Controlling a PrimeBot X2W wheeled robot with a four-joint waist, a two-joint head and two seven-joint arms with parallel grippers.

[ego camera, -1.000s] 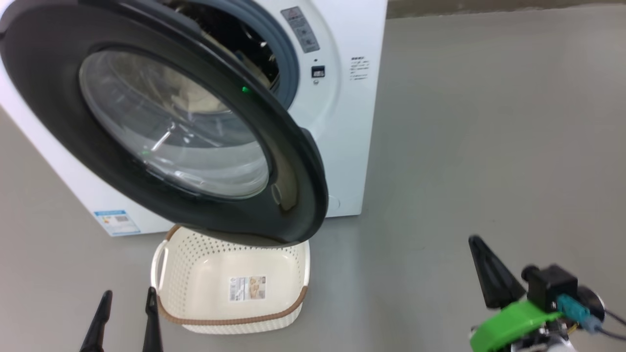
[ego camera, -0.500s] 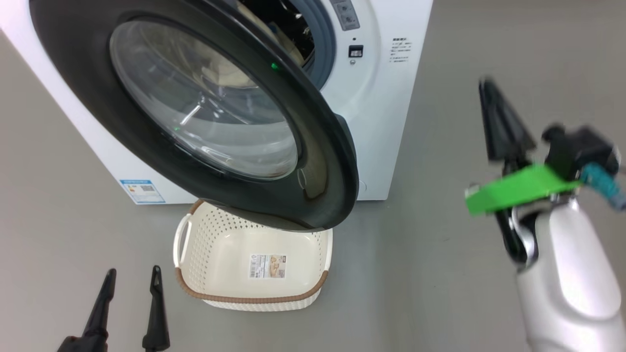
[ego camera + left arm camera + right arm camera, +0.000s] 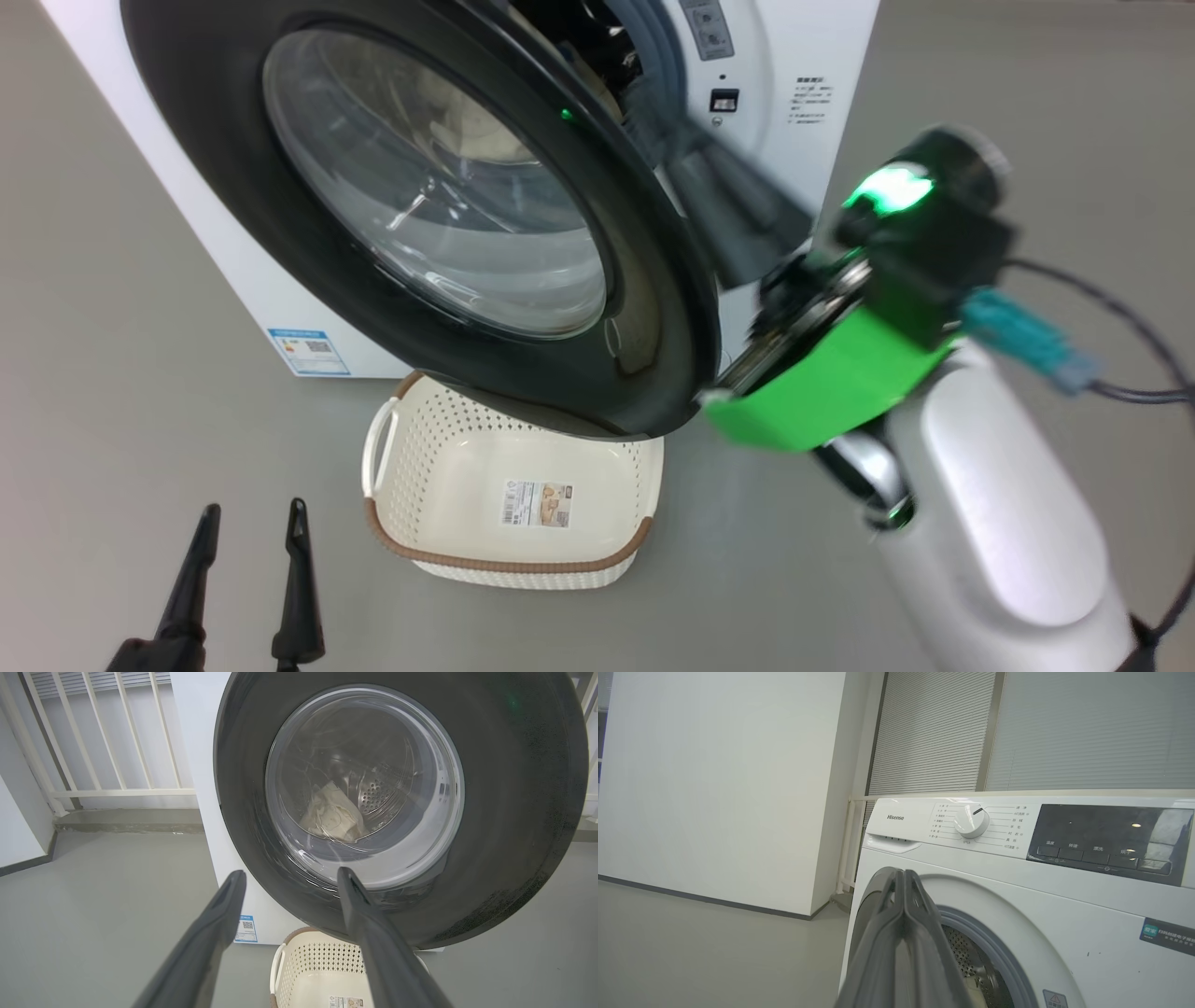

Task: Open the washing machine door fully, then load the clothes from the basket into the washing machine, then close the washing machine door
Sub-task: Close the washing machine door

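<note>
On the grey floor [image 3: 112, 401] before the one washing machine [image 3: 840, 37], one basket [image 3: 509, 563] sits under the swung-out washing machine door [image 3: 205, 187]; one clump of clothes [image 3: 334, 814] lies inside the drum [image 3: 373, 795]. Left gripper [image 3: 254, 509]: two fingers spread, holding nothing. Right gripper [image 3: 901, 872]: two fingers pressed together, holding nothing.

Head downward, both wrists toward washing machine [image 3: 831, 47]

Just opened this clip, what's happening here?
The washing machine door stands partly open above the basket, which sits empty. Cream clothes lie inside the washing machine, seen through the door's window. The right gripper, shut and empty, is raised by the door's free edge; contact is unclear. The left gripper hangs low, open and empty. Opening the door wider looks like the next step.
</note>
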